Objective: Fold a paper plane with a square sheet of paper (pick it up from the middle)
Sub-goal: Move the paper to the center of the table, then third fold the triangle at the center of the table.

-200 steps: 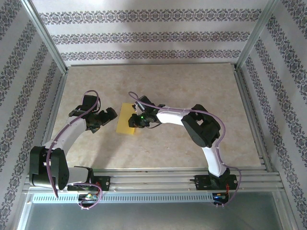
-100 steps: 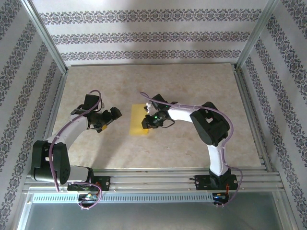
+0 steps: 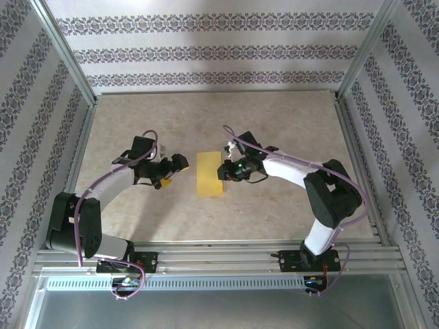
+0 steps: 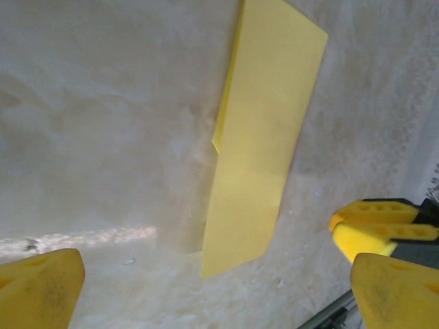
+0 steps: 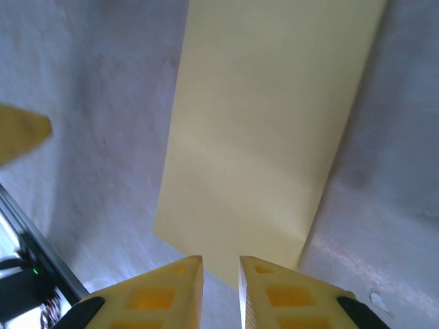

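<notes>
Top external view: my right gripper [image 3: 227,169] hovers nearly closed just right of the square sheet of paper [image 3: 209,175], already folded in half. My left gripper [image 3: 175,166] moves wide open toward it. A second ago all three were further left.

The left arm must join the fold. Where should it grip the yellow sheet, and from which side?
Probably the free left long edge of the square sheet of paper, near its middle, approached from the left by the open left gripper: the sheet is a narrow folded strip and the right gripper hovers just right of it.
</notes>
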Controlling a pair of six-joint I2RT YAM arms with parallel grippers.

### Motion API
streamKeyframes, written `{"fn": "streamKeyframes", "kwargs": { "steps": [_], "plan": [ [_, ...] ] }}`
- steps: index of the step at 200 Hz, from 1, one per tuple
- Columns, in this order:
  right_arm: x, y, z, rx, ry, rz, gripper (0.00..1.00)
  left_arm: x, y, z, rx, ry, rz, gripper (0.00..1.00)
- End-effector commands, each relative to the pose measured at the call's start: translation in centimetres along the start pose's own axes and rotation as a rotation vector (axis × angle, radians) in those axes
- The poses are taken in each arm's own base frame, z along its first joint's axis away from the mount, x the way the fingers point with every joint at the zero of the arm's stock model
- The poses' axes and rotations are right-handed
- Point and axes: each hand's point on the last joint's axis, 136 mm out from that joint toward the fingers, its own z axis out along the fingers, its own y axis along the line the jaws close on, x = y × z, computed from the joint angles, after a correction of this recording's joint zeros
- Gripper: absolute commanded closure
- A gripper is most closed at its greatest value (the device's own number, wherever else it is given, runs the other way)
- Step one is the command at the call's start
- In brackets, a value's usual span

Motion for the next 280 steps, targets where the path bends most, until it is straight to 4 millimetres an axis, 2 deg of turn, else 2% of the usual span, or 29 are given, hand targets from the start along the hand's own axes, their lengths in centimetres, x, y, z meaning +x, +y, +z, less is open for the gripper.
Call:
{"fn": "streamKeyframes", "kwargs": {
  "steps": [1,15,51,108,142,165,194,229,280],
  "plan": [
    [0.4,-0.6,0.9,0.025,-0.046,0.172,0.79,1.1,-1.3,1.4,0.066,0.047,-0.003,0.01],
    [0.6,-0.2,1.7,0.006,-0.028,0.176,0.79,1.7,-1.6,2.0,0.073,0.073,0.005,0.03],
    [1.5,-1.2,3.5,0.007,0.031,0.194,0.8,2.9,-1.8,3.6,0.092,0.128,0.009,0.11],
    [1.9,-2.8,4.3,0.002,0.038,0.216,0.8,4.5,-1.0,5.5,0.074,0.207,0.017,0.24],
    [2.6,-4.1,5.1,0.001,0.051,0.242,0.81,5.3,-0.8,6.5,0.07,0.248,0.02,0.39],
    [3.1,-4.8,5.4,0.008,0.065,0.256,0.81,5.3,-1.1,6.5,0.081,0.253,0.027,0.44],
    [3.4,-5.4,5.5,0.011,0.073,0.271,0.81,5.4,-1.0,6.7,0.077,0.258,0.021,0.47],
    [3.4,-5.5,5.5,0.005,0.074,0.272,0.81,5.4,-0.6,7.0,0.055,0.27,-0.001,0.52],
    [3.4,-5.5,5.4,-0.003,0.075,0.269,0.81,5.0,-1.3,7.6,0.081,0.284,-0.012,0.59]
  ]
}}
